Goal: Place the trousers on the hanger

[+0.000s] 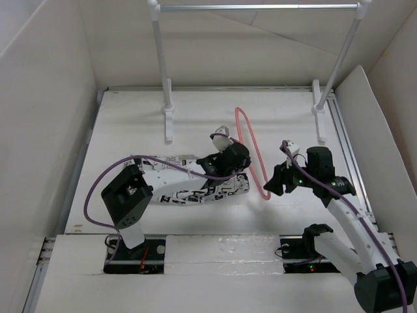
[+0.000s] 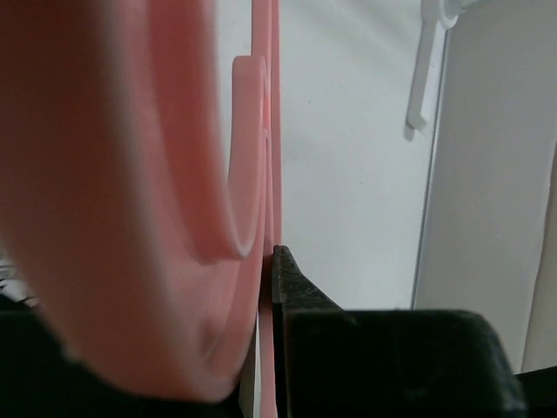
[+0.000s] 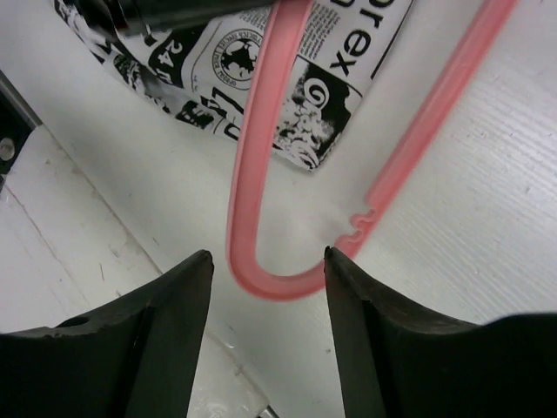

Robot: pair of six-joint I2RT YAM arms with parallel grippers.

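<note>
The pale pink hanger (image 1: 258, 171) is held up in the air over the middle of the table, tilted. My left gripper (image 1: 238, 156) is shut on it near the middle of its length. In the left wrist view the hanger (image 2: 130, 174) fills the left side, blurred, pressed against my black finger (image 2: 291, 287). The newsprint trousers (image 1: 208, 190) lie flat under the left arm. My right gripper (image 1: 276, 183) is open, just right of the hanger's lower end. In the right wrist view the hanger's rounded end (image 3: 250, 131) sits between and just beyond my open fingertips (image 3: 202, 261), with the trousers (image 3: 296, 78) behind it.
A rack with white posts (image 1: 159, 59) and a silver bar (image 1: 257, 8) stands at the back of the table. White walls (image 1: 45, 117) enclose the work area on the left, right and back.
</note>
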